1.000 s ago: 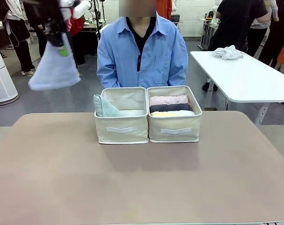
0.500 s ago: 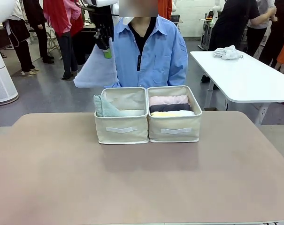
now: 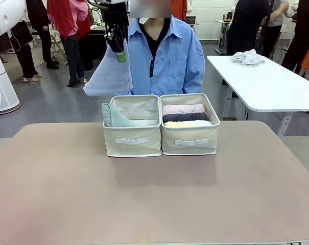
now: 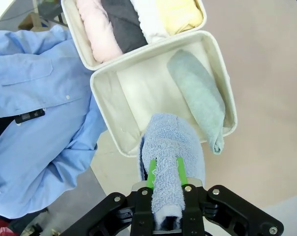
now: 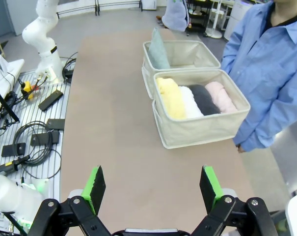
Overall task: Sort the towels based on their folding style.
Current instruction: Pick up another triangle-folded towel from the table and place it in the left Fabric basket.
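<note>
Lavender-blue cone towel, fuzzy terry, hangs pinched by its tip in the left gripper above the left bin. Left wrist view reveals the grey-green cone lying inside. Right gripper spread wide, holding nothing.

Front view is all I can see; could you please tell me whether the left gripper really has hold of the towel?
Observer: Yes. From its wrist camera, the left gripper is shut on the lavender-blue towel, with a green pad on each side.
Operator: How many rolls are in the right-hand bin?
Observer: Four: pink, dark grey, white, yellow.
Operator: And the right gripper?
Observer: Open, above bare table.
</note>
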Controlling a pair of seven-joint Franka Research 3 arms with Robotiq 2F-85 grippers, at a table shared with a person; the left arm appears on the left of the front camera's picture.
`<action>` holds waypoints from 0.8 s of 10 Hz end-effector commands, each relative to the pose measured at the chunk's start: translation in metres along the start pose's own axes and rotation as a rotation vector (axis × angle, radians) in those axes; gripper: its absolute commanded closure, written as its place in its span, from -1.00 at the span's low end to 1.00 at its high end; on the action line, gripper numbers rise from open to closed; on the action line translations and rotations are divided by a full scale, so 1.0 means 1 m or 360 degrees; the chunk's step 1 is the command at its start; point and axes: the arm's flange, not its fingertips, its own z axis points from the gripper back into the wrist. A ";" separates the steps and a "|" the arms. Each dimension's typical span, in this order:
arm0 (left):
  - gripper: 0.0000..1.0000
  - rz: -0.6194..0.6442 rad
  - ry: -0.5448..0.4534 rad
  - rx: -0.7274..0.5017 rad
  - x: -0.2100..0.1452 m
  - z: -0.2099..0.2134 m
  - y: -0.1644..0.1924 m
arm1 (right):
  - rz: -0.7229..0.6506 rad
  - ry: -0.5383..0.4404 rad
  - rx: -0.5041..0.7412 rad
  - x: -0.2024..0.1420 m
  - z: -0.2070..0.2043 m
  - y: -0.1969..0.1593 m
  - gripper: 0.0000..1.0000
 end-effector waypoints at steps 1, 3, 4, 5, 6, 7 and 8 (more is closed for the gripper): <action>0.69 -0.0030 0.0001 0.0008 -0.001 -0.002 0.001 | 0.0020 0.0005 0.0016 -0.001 0.002 0.000 -1.00; 0.69 -0.0030 0.0001 0.0008 -0.001 -0.002 0.001 | 0.0020 0.0005 0.0016 -0.001 0.002 0.000 -1.00; 0.69 -0.0003 0.0004 -0.0016 0.000 -0.006 0.001 | 0.0020 0.0005 0.0016 -0.001 0.002 0.000 -1.00; 0.69 0.0006 0.0003 0.0035 0.011 -0.008 -0.002 | 0.0020 0.0005 0.0016 -0.001 0.002 0.000 -1.00; 0.69 0.0053 0.0007 0.0060 0.021 -0.010 0.000 | 0.0020 0.0005 0.0016 -0.001 0.002 0.000 -1.00; 0.69 0.0088 -0.0007 0.0081 0.028 -0.011 0.001 | 0.0020 0.0005 0.0016 -0.001 0.002 0.000 -1.00; 0.69 0.0118 -0.0035 0.0102 0.032 -0.012 0.003 | 0.0020 0.0005 0.0016 -0.001 0.002 0.000 -1.00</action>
